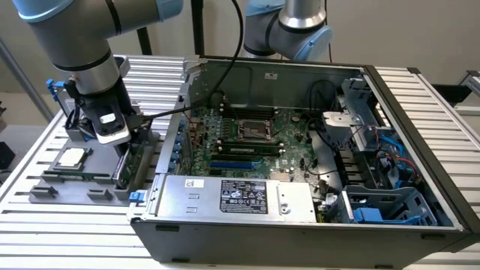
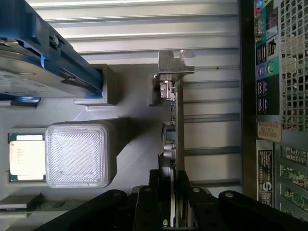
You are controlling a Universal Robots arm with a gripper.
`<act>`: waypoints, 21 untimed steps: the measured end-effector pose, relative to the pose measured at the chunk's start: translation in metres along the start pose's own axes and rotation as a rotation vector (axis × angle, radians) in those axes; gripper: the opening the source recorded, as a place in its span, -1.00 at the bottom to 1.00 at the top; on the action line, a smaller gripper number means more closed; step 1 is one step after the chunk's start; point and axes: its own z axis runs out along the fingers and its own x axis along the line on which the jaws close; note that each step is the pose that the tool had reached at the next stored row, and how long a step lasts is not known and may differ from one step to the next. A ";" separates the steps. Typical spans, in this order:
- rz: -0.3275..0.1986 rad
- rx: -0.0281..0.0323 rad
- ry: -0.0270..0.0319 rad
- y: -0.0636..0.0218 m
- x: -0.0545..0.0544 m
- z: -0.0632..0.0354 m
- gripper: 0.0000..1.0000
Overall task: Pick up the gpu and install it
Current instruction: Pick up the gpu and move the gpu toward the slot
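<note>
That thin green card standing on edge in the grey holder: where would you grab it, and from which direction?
Take the gpu by its long top edge, coming straight down and pinching its two flat faces. It stands on edge in the grey holder, so that edge is free, and the card is thin. Avoid the metal bracket at one end. The tool hangs right there.

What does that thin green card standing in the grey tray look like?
The thin green circuit-board gpu stands upright on its long edge in a slot of the grey plastic tray, beside the open grey computer case. A silver metal bracket caps one end. The black end effector straddles its upper edge; a grip cannot be confirmed.
</note>
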 end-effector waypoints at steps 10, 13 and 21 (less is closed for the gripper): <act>-0.015 -0.0003 0.0009 0.0000 0.000 0.0000 -1.00; -0.015 -0.0003 0.0009 0.0000 0.000 0.0000 -1.00; -0.015 -0.0003 0.0009 0.0004 0.000 -0.0090 -1.00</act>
